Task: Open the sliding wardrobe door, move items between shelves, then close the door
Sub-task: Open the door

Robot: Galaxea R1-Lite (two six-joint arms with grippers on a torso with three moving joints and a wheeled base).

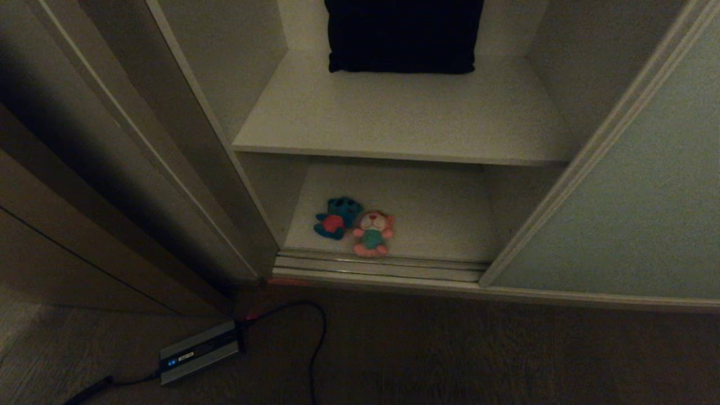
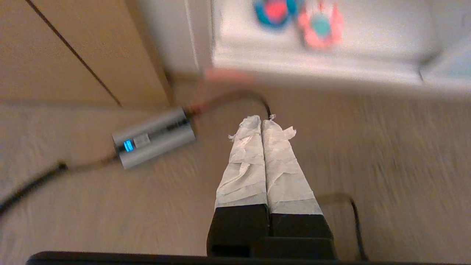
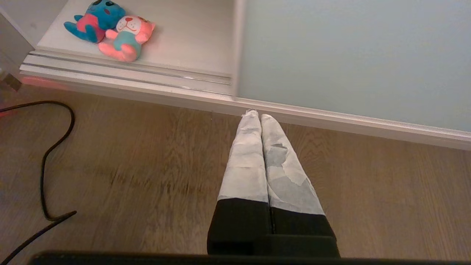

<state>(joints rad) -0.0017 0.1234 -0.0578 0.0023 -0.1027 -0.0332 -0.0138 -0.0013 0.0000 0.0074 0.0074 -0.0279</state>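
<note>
The pale grey-green sliding wardrobe door (image 1: 635, 191) stands slid to the right, leaving the wardrobe open. On the lower shelf (image 1: 439, 214) lie two plush items side by side near the front: a small teal toy (image 1: 337, 217) and a pink toy (image 1: 372, 233) with a teal belly. The upper shelf (image 1: 405, 118) holds only a dark folded cloth (image 1: 403, 35). My left gripper (image 2: 261, 118) hangs shut and empty over the wood floor, short of the wardrobe. My right gripper (image 3: 256, 115) is shut and empty over the floor just before the door's bottom rail. Neither arm shows in the head view.
A ribbed metal floor track (image 1: 382, 265) runs along the wardrobe's front. On the floor to the left lies a silver box (image 1: 198, 351) with a blue light and a black cable (image 1: 315, 343) looping from it. A brown wood panel (image 1: 67, 225) stands at the left.
</note>
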